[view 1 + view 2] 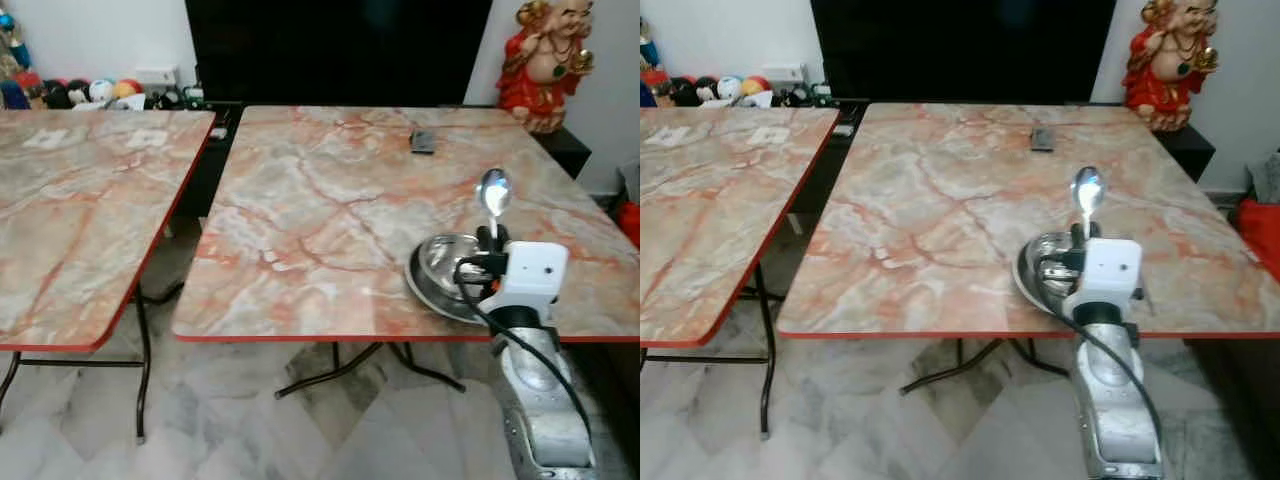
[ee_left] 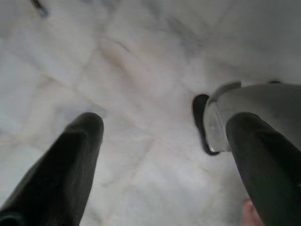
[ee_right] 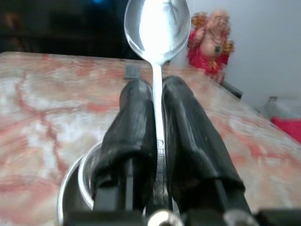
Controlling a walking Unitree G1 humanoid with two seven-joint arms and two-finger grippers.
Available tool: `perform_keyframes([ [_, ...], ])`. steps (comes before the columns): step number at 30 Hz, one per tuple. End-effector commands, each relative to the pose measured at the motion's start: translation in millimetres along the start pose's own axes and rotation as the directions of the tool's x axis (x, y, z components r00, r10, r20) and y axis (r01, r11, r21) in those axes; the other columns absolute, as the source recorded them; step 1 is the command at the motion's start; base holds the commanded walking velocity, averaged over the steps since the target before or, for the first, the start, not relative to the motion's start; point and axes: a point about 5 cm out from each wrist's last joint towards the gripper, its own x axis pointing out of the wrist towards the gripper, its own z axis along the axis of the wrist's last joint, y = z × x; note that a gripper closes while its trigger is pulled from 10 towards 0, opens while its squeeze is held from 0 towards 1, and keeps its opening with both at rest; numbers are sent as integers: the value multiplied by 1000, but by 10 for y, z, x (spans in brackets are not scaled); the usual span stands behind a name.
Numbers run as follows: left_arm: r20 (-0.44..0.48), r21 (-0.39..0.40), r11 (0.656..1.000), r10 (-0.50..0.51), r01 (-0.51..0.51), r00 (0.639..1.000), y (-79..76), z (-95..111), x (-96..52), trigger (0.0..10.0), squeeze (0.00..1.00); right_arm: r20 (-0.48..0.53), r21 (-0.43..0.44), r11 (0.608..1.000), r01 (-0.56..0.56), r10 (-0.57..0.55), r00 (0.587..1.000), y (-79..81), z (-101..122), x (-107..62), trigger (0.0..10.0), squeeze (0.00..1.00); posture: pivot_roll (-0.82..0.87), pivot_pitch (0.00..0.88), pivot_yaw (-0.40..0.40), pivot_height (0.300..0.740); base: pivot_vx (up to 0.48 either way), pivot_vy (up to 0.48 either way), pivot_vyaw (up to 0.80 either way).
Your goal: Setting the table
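My right gripper (image 1: 492, 236) is shut on a steel spoon (image 1: 494, 192) whose bowl sticks up beyond the fingers (image 3: 136, 122). The spoon (image 3: 157, 26) is held over a steel bowl on a steel plate (image 1: 432, 272) near the front right edge of the marble-patterned table (image 1: 330, 210). In the left wrist view my left gripper (image 2: 164, 155) is open, its fingers (image 2: 70, 160) hanging over the pale floor with nothing between them.
A second marble-patterned table (image 1: 80, 200) stands to the left across a narrow gap. A small dark remote (image 1: 423, 141) lies at the table's far side. A red figurine (image 1: 545, 60) stands at back right beside a dark screen (image 1: 335, 50). Toys (image 1: 90, 92) line the back left.
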Motion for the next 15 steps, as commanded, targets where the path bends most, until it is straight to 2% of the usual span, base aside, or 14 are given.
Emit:
perform_keyframes([
  [1, -39, -3, 1000, -14, 14, 999, -42, -97, -21, 10000, 0, 20, -2, 1000, -11, 11, 1000, 18, 49, 14, 10000, 0, -24, 88, -8, 740, 0, -472, 0],
  [4, -42, -1, 1000, -11, 11, 999, -40, -103, -23, 10000, 0, 21, -3, 1000, -9, 9, 1000, 12, 51, 16, 10000, 0, -24, 88, -8, 740, 0, -387, 0],
  [15, -51, -20, 1000, -7, 6, 999, -22, -122, -29, 10000, 0, 24, 3, 1000, -1, 1, 1000, 2, 62, 38, 10000, 0, -25, 93, -10, 740, 0, 0, 0],
])
